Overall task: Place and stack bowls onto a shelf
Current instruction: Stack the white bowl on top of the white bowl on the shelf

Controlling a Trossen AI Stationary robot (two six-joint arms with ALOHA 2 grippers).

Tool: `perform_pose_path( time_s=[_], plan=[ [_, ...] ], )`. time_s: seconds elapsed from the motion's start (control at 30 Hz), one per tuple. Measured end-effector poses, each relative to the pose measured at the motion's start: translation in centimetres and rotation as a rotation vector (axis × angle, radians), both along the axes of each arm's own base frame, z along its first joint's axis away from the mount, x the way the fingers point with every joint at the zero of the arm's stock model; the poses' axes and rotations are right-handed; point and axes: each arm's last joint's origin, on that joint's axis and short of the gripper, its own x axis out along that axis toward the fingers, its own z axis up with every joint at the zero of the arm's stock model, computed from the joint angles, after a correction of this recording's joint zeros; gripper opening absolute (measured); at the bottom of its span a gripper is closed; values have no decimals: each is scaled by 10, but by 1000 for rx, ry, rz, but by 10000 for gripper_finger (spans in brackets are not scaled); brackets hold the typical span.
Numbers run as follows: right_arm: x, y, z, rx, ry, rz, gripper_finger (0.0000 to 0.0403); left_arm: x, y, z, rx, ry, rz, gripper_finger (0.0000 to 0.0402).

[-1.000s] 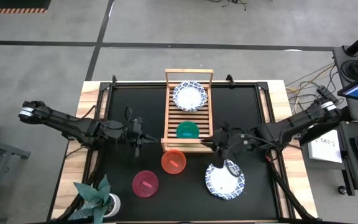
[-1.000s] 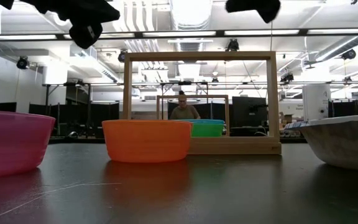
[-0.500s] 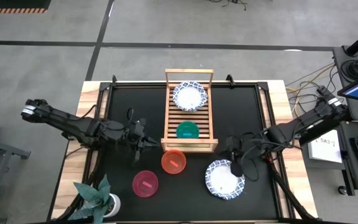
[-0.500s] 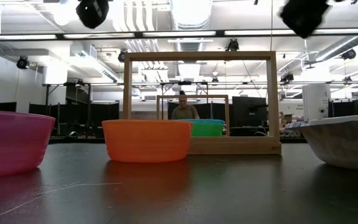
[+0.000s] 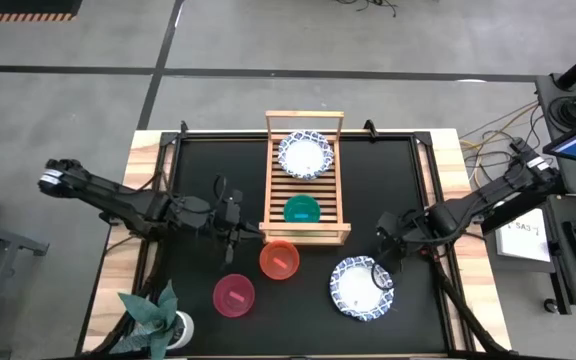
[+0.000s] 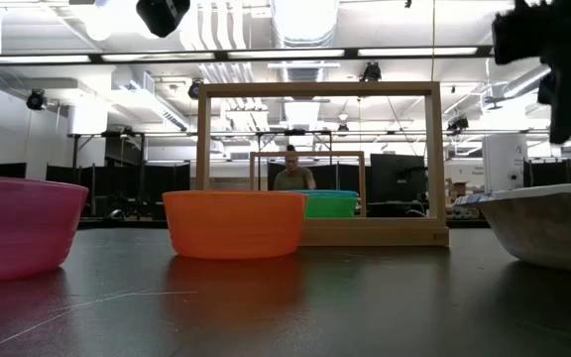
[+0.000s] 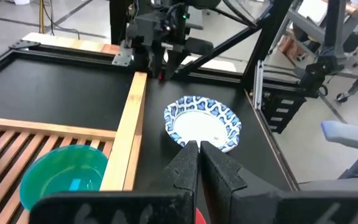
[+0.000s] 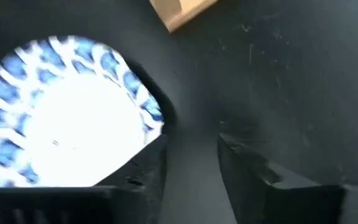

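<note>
The wooden slatted shelf point(image 5: 303, 185) lies at the table's far middle. It carries a white bowl with a blue rim point(image 5: 304, 155) and a green-teal bowl point(image 5: 301, 209). On the black mat stand an orange bowl point(image 5: 279, 260), a magenta bowl point(image 5: 234, 295) and another white blue-rimmed bowl point(image 5: 361, 288). My left gripper point(image 5: 230, 236) is shut and empty, above the mat to the left of the orange bowl. My right gripper point(image 5: 386, 246) is open and empty, over the mat just beyond the near white bowl's far right rim point(image 8: 135, 93).
A potted plant point(image 5: 158, 318) stands at the near left corner. The shelf's tall frame rail point(image 6: 317, 94) rises at its far end. Bare mat lies left of the shelf point(image 5: 208, 165) and right of it point(image 5: 388, 180). A person shows in the room behind point(image 6: 293, 177).
My right gripper has gone from the shelf's near right corner toward the table's right edge and has come down beside the near white bowl. My left gripper has crept a little toward the orange bowl and has risen slightly. The bowls have kept still.
</note>
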Motion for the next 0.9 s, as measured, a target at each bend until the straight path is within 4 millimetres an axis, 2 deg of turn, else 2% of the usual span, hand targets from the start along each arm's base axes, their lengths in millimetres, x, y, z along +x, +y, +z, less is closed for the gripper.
perform_pose_path(
  time_s=[0.13, 0.27, 0.43, 0.6, 0.9],
  plan=[
    [0, 4, -19, -41, 47, 112, 161, 3, -1, -5, 9, 30, 0, 0],
    [5, 6, -32, -31, 29, 136, 169, 3, -1, -8, 16, 54, 0, 0],
    [15, 13, -49, 28, -54, 171, 161, 3, -1, -9, 21, 65, -1, 0],
    [16, 15, -65, 16, -7, 167, 147, 4, -1, -10, 41, 66, -7, 0],
    [20, 17, -73, -1, 21, 165, 127, 4, -1, -10, 44, 66, -8, 0]
  ],
)
